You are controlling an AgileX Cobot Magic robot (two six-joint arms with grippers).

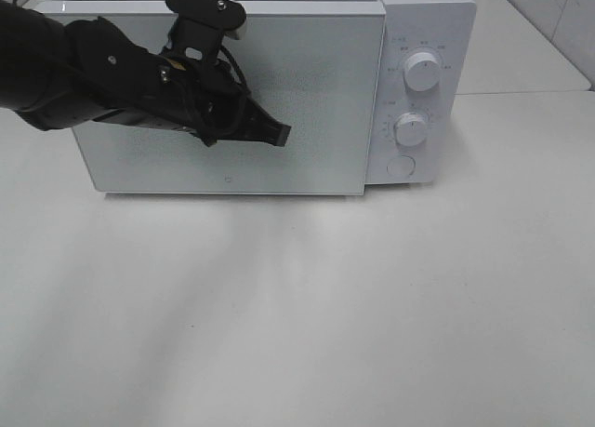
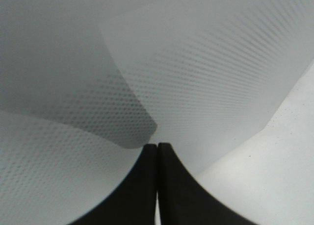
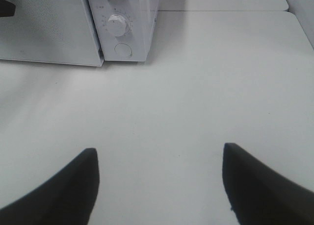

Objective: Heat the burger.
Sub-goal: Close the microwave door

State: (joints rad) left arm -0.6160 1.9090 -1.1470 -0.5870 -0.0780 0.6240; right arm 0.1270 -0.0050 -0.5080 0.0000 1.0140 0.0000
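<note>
The microwave (image 1: 423, 22) is sitting on the white worktop (image 1: 297, 315) with its door (image 1: 325, 83) slightly ajar. The left end effector (image 1: 282, 134) is hovering at the door front, fingers pressed together on nothing; whether it is touching the door cannot be told. The right end effector (image 3: 159, 154) is hanging above the worktop, jaws spread wide, empty. The burger is not showing in any view.
</note>
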